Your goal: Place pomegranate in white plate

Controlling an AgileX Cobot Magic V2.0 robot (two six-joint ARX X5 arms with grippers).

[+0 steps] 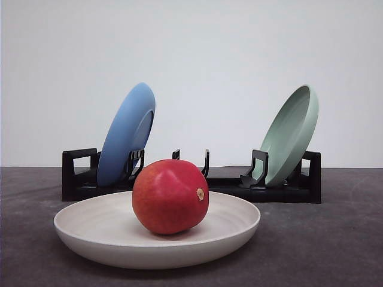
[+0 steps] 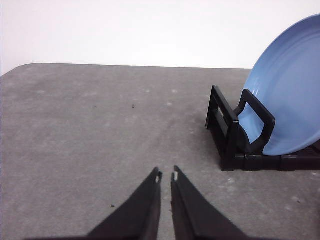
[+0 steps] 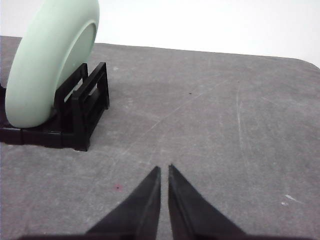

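The red pomegranate (image 1: 170,196) rests inside the wide white plate (image 1: 78,230) at the front middle of the table, its tan stem nub facing right. In the left wrist view my left gripper (image 2: 166,176) is shut, empty, over bare grey table to the left of the rack's end. My right gripper (image 3: 164,170) in the right wrist view is likewise shut on nothing, over bare table just off the rack's right end. Neither gripper touches the fruit or the plate.
Behind the white plate stands a black dish rack (image 1: 281,185). A blue plate (image 1: 125,134) leans in its left slots and a pale green plate (image 1: 291,133) in its right slots. The grey table (image 1: 335,239) spreads to both sides.
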